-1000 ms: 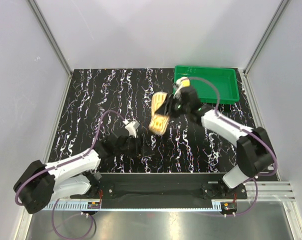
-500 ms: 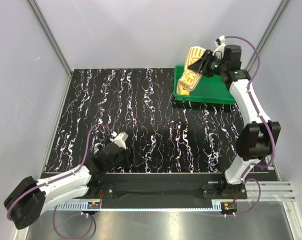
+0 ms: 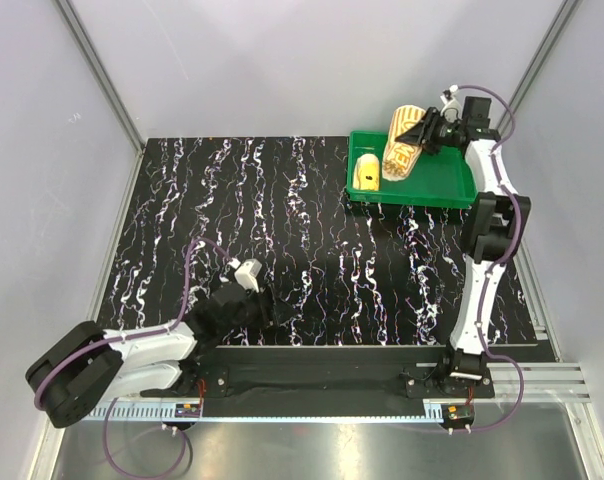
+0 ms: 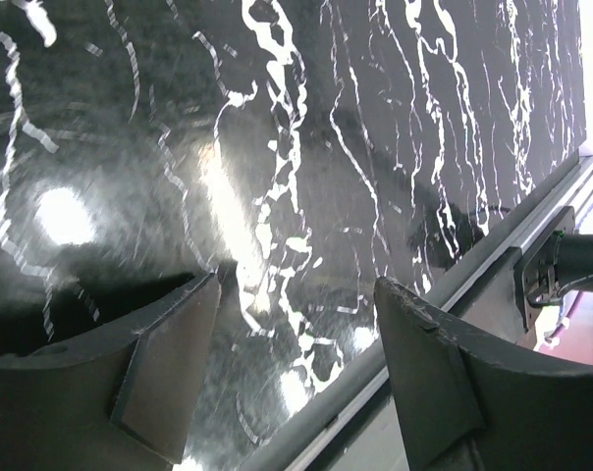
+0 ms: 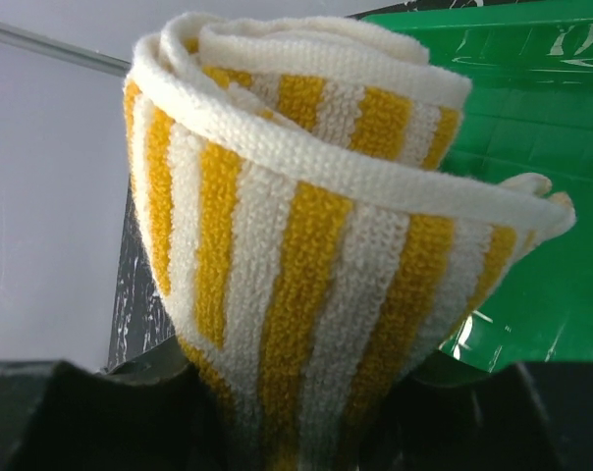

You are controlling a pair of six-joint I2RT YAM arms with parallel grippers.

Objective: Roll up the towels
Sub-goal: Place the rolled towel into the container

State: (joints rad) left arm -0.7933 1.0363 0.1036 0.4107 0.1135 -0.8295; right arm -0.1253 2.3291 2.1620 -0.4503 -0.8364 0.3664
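1. Now the right gripper is clenched around the striped towel, far out at about 1 o'clock on the counter.
2. The striped towel is rolled up. In the right wrist view its cream and orange-yellow stripes curl round and round, and the black fingers press it from both sides at the bottom.
3. From the top view, the roll is tilted over the green tray. Its high end is by the gripper and its low end dips down into the tray. I cannot tell if that end touches the tray floor.
4. The yellow towel lies inside the tray too, on the 9 o'clock side. It is a small roll, just beside the striped towel.
5. The left gripper is down at about 7 o'clock, close to the near edge of the counter and well apart from the tray.
6. It is released. In the left wrist view its two dark fingers stand wide apart, with only the shiny black and white counter between them.
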